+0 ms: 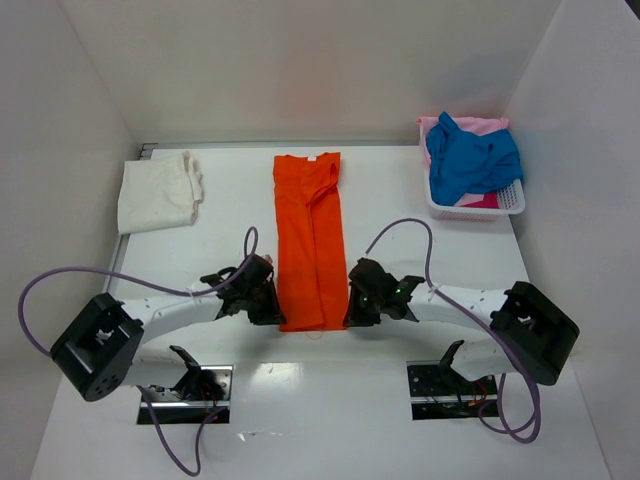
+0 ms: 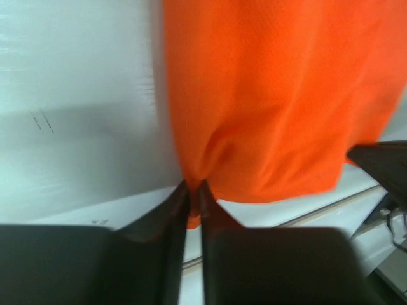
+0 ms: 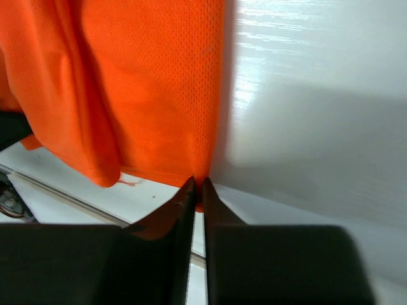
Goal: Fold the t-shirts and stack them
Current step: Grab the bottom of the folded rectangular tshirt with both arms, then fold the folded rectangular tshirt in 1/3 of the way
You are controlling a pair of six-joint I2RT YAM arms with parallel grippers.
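The orange t-shirt (image 1: 311,240) lies on the table as a long narrow strip, collar end far, hem near. My left gripper (image 1: 272,305) is shut on its near left hem corner (image 2: 194,190). My right gripper (image 1: 353,305) is shut on its near right hem corner (image 3: 198,190). A folded cream-white t-shirt (image 1: 158,192) lies at the far left. The blue t-shirt (image 1: 468,158) sits piled in the white basket (image 1: 510,200) on top of the pink t-shirt (image 1: 478,126).
The basket stands at the far right against the wall. White walls close in the table on the left, back and right. Purple cables (image 1: 60,275) loop off both arms. Two mounting plates (image 1: 190,392) sit at the near edge.
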